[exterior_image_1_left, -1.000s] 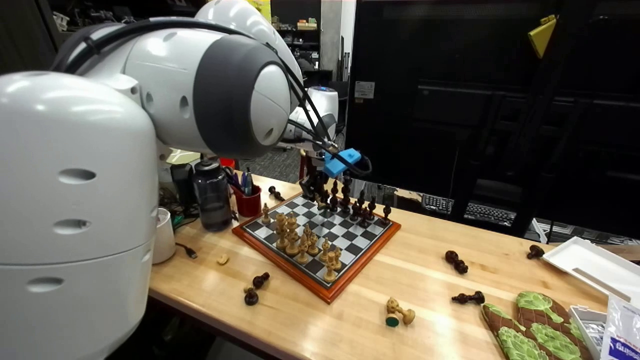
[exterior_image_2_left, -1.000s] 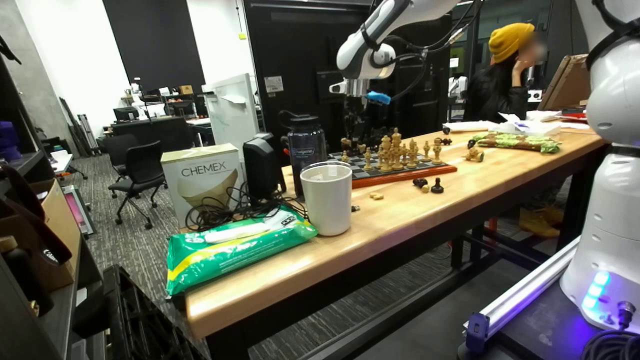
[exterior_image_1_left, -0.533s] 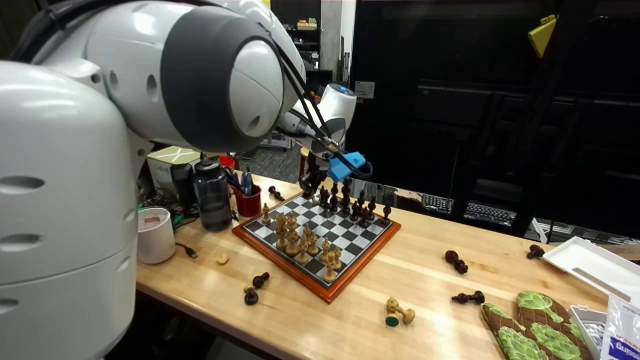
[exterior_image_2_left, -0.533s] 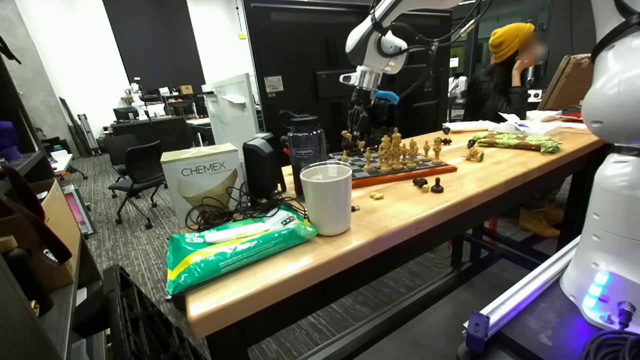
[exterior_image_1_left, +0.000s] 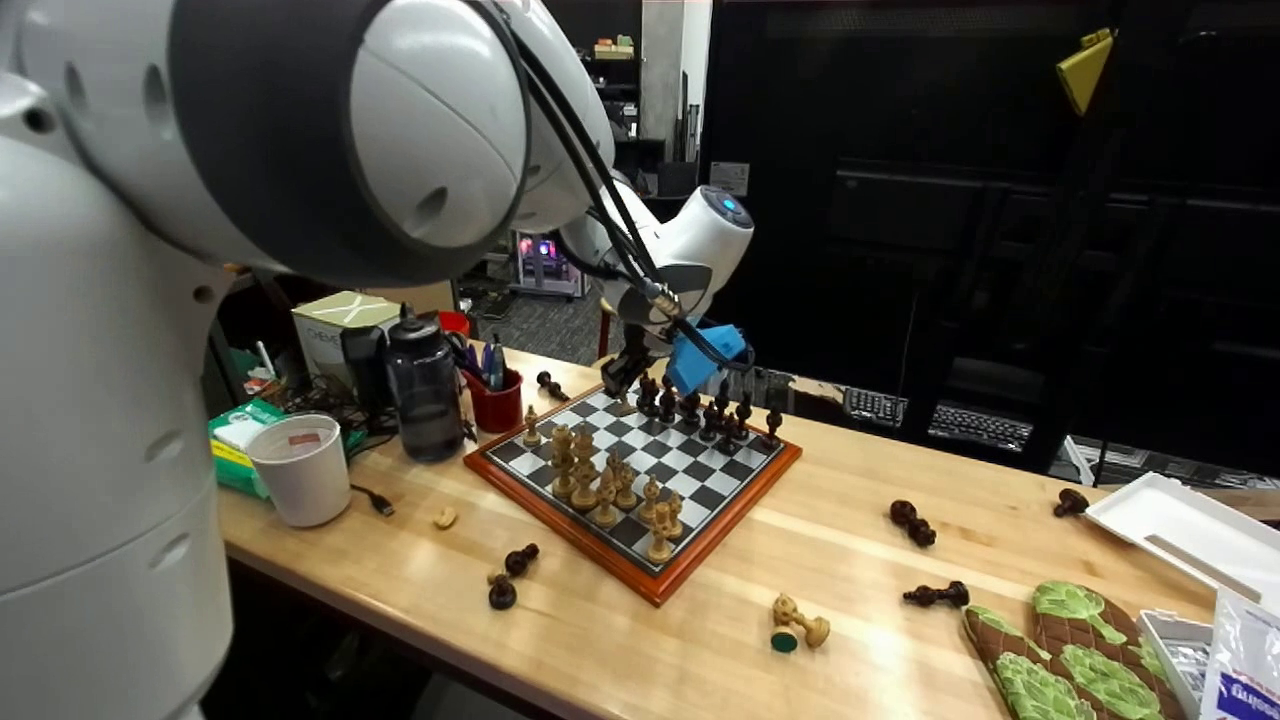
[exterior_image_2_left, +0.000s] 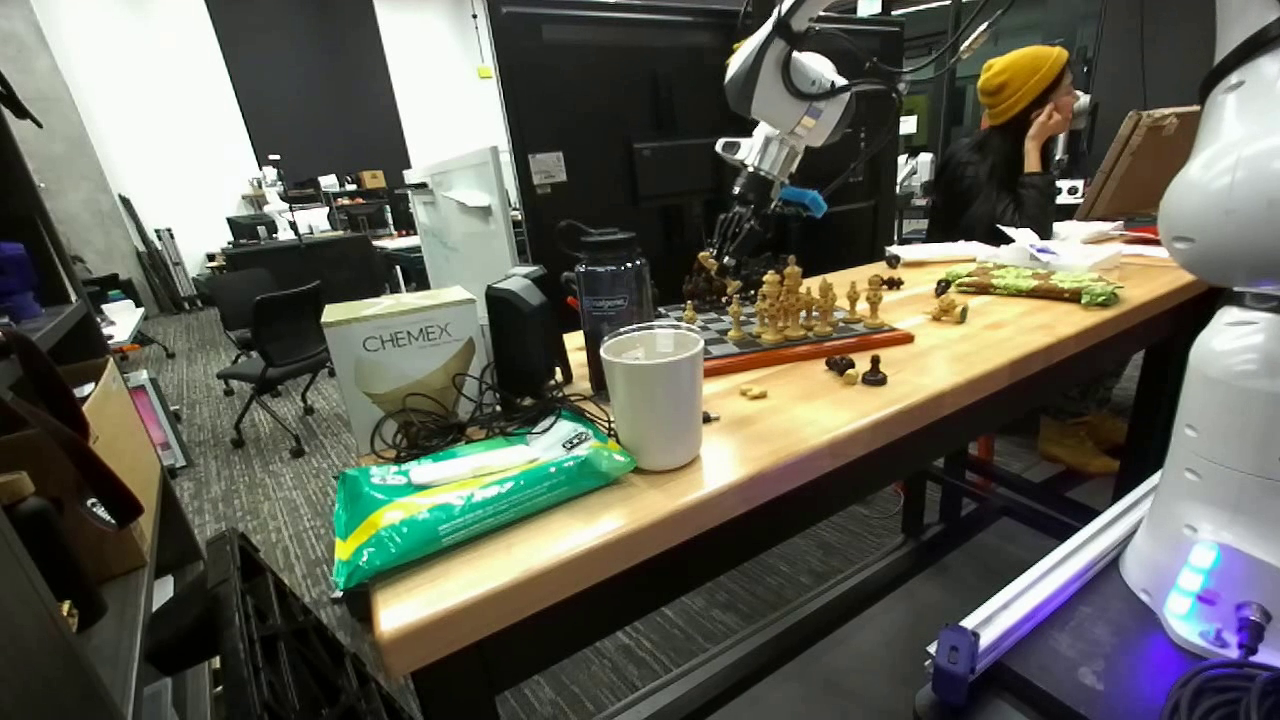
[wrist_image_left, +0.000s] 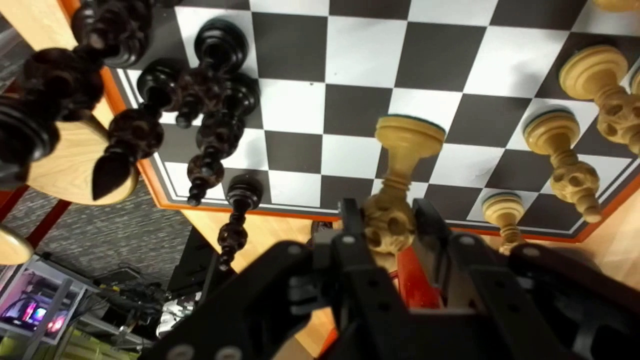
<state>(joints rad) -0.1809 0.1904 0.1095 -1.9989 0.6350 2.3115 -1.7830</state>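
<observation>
The gripper (wrist_image_left: 389, 220) is clenched on a light wooden chess piece (wrist_image_left: 398, 172) with a carved, pierced head — the jaws press this head from both sides. The piece is held tilted above the chessboard (exterior_image_1_left: 735, 514), near one edge of it, and its round base points away from the jaws. On the chessboard stand dark chess pieces (wrist_image_left: 220, 135), near to the held one, and across from them stand light chess pieces (exterior_image_2_left: 793, 300).

Just beside a corner of the chessboard is a red pen cup (exterior_image_1_left: 497, 405); next to this, a little farther from the chessboard, stands a dark water bottle (exterior_image_1_left: 425, 400), which both exterior views show. Farther away on the same side of the chessboard are a white cup (exterior_image_2_left: 652, 405), a green pack of wipes (exterior_image_2_left: 470, 505) and a Chemex box (exterior_image_2_left: 405, 365).

On the opposite side, well apart from the chessboard, lie a quilted mitt (exterior_image_1_left: 1080, 645) with green print and a white tray (exterior_image_1_left: 1180, 512). Between the mitt and the chessboard, lying chess pieces (exterior_image_1_left: 935, 597) rest on the wooden table (exterior_image_1_left: 880, 665) — some dark, some light.
</observation>
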